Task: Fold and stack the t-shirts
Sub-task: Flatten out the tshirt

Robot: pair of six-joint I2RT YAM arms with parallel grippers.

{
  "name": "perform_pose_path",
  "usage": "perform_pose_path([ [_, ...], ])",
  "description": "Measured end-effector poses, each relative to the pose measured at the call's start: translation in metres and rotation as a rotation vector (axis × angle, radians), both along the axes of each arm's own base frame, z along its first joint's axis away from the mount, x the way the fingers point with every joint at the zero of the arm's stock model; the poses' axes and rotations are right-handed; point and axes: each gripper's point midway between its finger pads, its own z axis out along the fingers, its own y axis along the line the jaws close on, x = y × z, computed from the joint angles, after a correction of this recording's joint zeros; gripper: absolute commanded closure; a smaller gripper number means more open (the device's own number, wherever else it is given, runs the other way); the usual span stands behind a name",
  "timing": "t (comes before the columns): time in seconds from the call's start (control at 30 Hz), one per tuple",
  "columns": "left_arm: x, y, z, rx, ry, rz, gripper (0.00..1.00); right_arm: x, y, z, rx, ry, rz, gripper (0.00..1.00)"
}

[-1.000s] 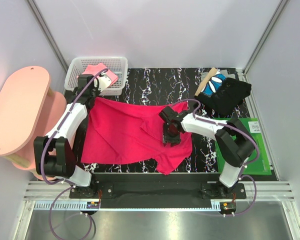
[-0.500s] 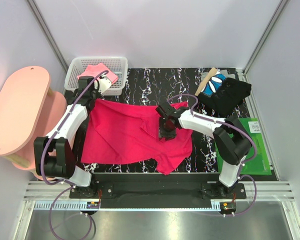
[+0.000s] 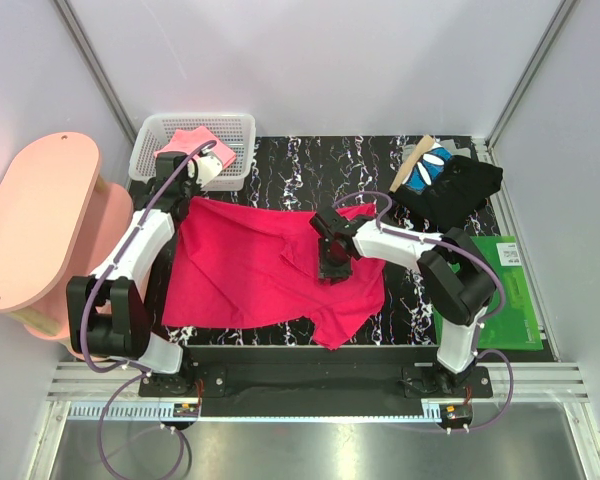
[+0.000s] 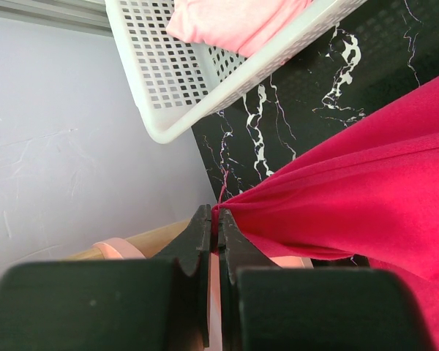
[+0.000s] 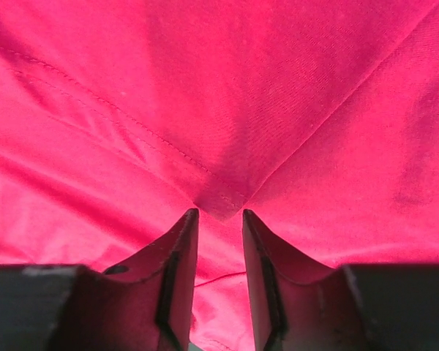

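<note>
Across the black marbled surface (image 3: 310,165) lies a plain crimson-red cloth t-shirt (image 3: 250,270), spread out and rumpled, reaching from one hand to the other. The left hand (image 3: 193,190) is at the shirt's far left corner, and the wrist view shows its jaws pressed together on that corner (image 4: 218,216), the cloth running away from them in a taut ridge. Just beyond this hand stands a white plastic mesh basket (image 3: 235,125) holding a lighter pink folded shirt (image 3: 190,140). The right hand (image 3: 330,265) points down at the middle of the red shirt; its fingers (image 5: 179,248) stand apart, and a small pointed fold of the cloth sits right at the mouth of the gap between their tips. Beyond this hand and to its right, well apart, a black folded shirt (image 3: 460,190) lies touching a blue shirt with white marks (image 3: 432,165). A flat green mat (image 3: 500,300) lies off to its right.
</note>
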Motion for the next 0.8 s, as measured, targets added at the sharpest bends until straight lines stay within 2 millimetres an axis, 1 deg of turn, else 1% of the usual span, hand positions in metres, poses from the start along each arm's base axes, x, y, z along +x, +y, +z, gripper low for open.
perform_pose_path([
  [0.17, -0.003, 0.000, -0.003, 0.001, 0.006, 0.000, 1.00, -0.001, -0.002, -0.010, -0.019, 0.017, 0.004, 0.69],
  [0.2, -0.003, 0.000, -0.004, 0.001, 0.008, 0.000, 1.00, -0.001, -0.002, -0.010, -0.020, 0.018, 0.006, 0.73],
  [0.27, -0.003, 0.000, -0.004, 0.001, 0.008, 0.000, 1.00, -0.001, -0.001, -0.010, -0.020, 0.016, 0.007, 0.78],
  [0.3, -0.003, 0.000, -0.004, 0.001, 0.008, 0.000, 1.00, -0.001, -0.001, -0.011, -0.020, 0.016, 0.006, 0.84],
  [0.37, -0.003, 0.000, -0.004, 0.001, 0.008, 0.000, 1.00, -0.001, -0.002, -0.011, -0.021, 0.016, 0.008, 0.91],
  [0.43, -0.003, 0.000, -0.004, 0.002, 0.008, 0.000, 1.00, -0.001, -0.002, -0.011, -0.021, 0.015, 0.009, 0.95],
  [0.53, -0.004, 0.001, -0.006, 0.004, 0.007, -0.001, 1.00, 0.001, -0.002, -0.010, -0.026, 0.009, 0.010, 0.96],
  [0.67, -0.007, 0.001, -0.012, 0.006, 0.019, -0.003, 1.00, 0.007, -0.002, -0.001, -0.033, -0.017, 0.013, 0.97],
  [0.73, -0.007, 0.001, -0.013, 0.007, 0.022, -0.003, 1.00, 0.012, 0.000, 0.011, -0.030, -0.045, 0.019, 0.97],
  [0.8, -0.007, 0.001, -0.012, 0.007, 0.021, -0.004, 1.00, 0.019, 0.000, 0.028, -0.025, -0.085, 0.022, 0.98],
])
